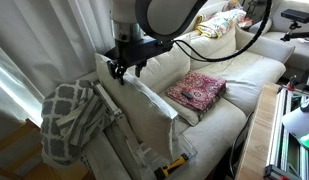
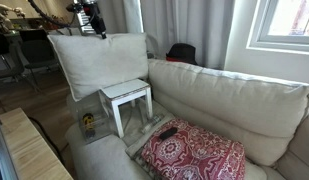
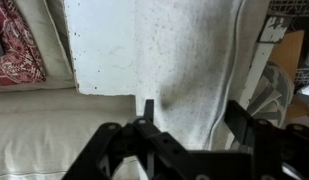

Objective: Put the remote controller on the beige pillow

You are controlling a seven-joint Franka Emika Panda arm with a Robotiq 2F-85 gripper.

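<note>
The claw (image 1: pixel 122 68) is sitting at the top edge of the beige pillow (image 2: pixel 99 65), which is standing on edge in the upper left of an exterior view, just beside a small white stool (image 2: pixel 129 98). In the wrist view the cloth is filling the middle of the frame and the claw's dark links are coming in from the bottom, but I cannot tell whether the jaws are pinching the fabric or only sitting apart around it. The remote (image 2: pixel 167 132) is lying near the lower middle of the frame, at the edge of the red pillow (image 2: pixel 199 152) on the surface (image 1: pixel 216 120), well apart from the claw and not held. So the step in hand is looking like arranging the beige pillow, with the pick-up of the remote not yet begun. The next move is probably calling for closing the jaws on the beige pillow's top edge. Standing nearly upright, the beige pillow is offering little flat face, so the remote is likely needing it laid flatter to avoid sliding off
</note>
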